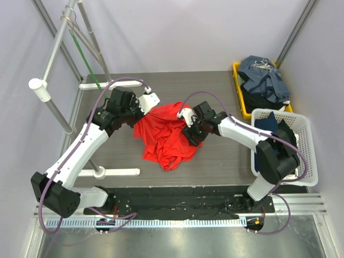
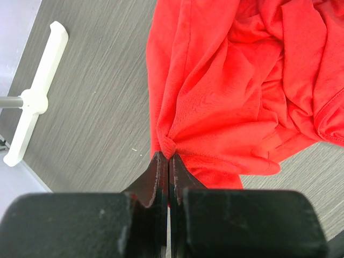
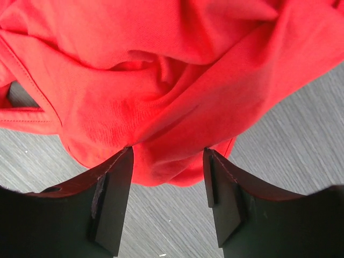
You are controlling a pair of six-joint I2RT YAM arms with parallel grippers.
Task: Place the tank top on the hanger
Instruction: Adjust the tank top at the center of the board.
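Observation:
The red tank top [image 1: 164, 134] lies crumpled on the table between both arms. My left gripper [image 1: 141, 112] is shut on a pinch of its left edge, seen in the left wrist view [image 2: 169, 156] with the fabric [image 2: 231, 97] bunched at the tips. My right gripper [image 1: 189, 129] is open at the garment's right side; in the right wrist view [image 3: 167, 153] its fingers straddle a fold of red fabric [image 3: 161, 97] as they close. The green hanger [image 1: 85, 60] hangs from the rack at the upper left, far from both grippers.
A metal rack [image 1: 54, 59] with white feet [image 1: 115, 172] stands at the left; one foot shows in the left wrist view [image 2: 35, 99]. A yellow bin [image 1: 242, 102] with dark clothes and a white basket [image 1: 301, 156] stand at the right.

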